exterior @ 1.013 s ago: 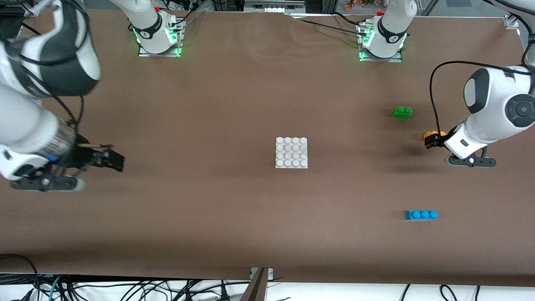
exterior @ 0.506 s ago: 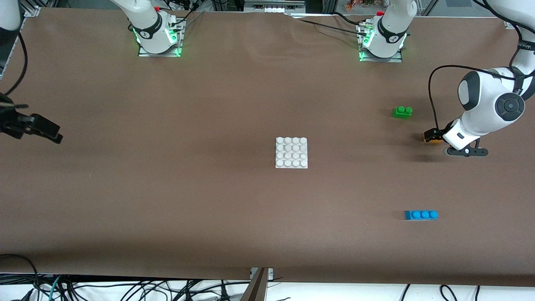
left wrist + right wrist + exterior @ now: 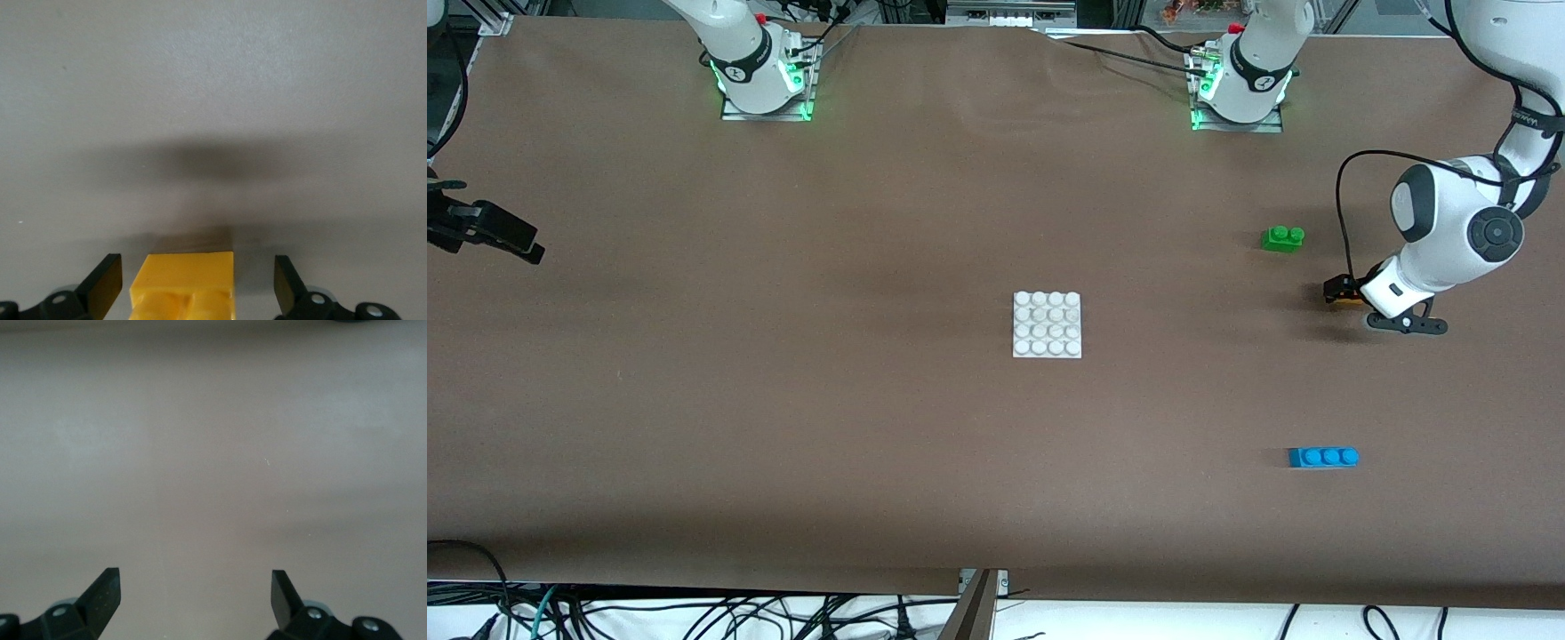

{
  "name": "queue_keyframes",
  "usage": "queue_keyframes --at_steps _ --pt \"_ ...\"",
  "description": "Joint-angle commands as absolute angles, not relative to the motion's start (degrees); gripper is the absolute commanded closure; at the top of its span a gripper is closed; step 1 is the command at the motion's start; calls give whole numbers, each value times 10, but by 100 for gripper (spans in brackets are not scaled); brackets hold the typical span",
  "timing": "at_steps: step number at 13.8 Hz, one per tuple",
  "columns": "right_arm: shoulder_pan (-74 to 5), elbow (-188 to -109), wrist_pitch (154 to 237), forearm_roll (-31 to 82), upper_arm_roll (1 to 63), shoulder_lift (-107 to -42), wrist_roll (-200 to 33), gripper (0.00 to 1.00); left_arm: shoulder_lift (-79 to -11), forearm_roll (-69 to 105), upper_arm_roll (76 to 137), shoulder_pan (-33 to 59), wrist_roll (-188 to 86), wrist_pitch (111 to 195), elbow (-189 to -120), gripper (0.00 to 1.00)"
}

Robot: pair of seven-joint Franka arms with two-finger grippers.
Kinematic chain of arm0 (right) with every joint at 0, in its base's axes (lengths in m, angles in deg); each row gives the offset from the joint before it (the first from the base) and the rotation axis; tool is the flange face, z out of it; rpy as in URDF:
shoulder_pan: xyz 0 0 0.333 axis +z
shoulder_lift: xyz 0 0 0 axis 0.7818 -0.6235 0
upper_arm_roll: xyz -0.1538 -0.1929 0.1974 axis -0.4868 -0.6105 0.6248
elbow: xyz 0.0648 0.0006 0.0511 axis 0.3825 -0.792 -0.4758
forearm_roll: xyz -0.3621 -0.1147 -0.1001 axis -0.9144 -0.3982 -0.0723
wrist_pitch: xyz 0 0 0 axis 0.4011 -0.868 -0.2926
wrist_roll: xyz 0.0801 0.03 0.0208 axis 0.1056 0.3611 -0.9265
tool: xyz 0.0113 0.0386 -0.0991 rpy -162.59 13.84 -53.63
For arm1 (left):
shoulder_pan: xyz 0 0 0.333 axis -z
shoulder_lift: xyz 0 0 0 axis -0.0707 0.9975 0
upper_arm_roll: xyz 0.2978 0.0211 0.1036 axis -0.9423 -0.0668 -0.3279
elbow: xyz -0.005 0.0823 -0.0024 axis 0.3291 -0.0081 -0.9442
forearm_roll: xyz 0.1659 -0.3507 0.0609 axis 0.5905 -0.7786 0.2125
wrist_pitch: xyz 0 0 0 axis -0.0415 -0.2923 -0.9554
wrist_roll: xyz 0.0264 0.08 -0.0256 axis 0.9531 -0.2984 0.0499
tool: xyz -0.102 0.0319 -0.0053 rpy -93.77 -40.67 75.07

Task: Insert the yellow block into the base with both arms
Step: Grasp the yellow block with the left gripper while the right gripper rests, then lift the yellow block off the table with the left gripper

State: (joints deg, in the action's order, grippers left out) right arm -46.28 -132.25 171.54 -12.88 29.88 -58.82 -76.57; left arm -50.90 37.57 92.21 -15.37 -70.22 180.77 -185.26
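Observation:
The yellow block [image 3: 185, 283] lies on the table toward the left arm's end, between the green brick and the blue brick. My left gripper [image 3: 197, 275] is down around it, open, with a gap on each side of the block. From the front only a sliver of the yellow block [image 3: 1354, 301] shows under the left gripper [image 3: 1336, 292]. The white studded base [image 3: 1047, 324] sits at the table's middle, bare. My right gripper [image 3: 514, 242] hangs open and holds nothing over the table's edge at the right arm's end; the right wrist view shows its gripper [image 3: 193, 597] over bare brown cloth.
A green two-stud brick [image 3: 1283, 238] lies a little farther from the front camera than the yellow block. A blue three-stud brick [image 3: 1323, 457] lies nearer to it. The two arm bases [image 3: 763, 76] [image 3: 1238, 84] stand along the table's back edge.
The right arm has swung away from the table toward its own end. The left gripper has come down lower around the yellow block, still open.

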Motion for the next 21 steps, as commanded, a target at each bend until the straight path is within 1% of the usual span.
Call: queue_keyframes --at_steps 1,4,10,17,18,20,21 --pt "-469 -1340 1712 -139 306 -571 -804 0 -508 391 925 -160 -710 1817 -1856 0" --pt "-467 -1334 1702 -135 304 -577 -799 0 -508 391 925 -160 -718 1817 -1864 0" --pt "-468 -1332 1706 -137 303 -587 -807 0 -506 390 927 -196 -730 1817 -1873 0" --pt "-468 -1332 1709 -138 303 -589 -806 0 -499 383 929 -196 -723 1821 -1872 1" --pt "-468 -1332 1708 -139 303 -589 -807 0 -499 382 930 -196 -722 1821 -1872 11" --pt "-468 -1332 1708 -138 303 -589 -806 0 -498 381 931 -196 -720 1821 -1872 45" --pt "-468 -1332 1708 -138 303 -589 -807 0 -498 381 931 -196 -719 1821 -1872 55"
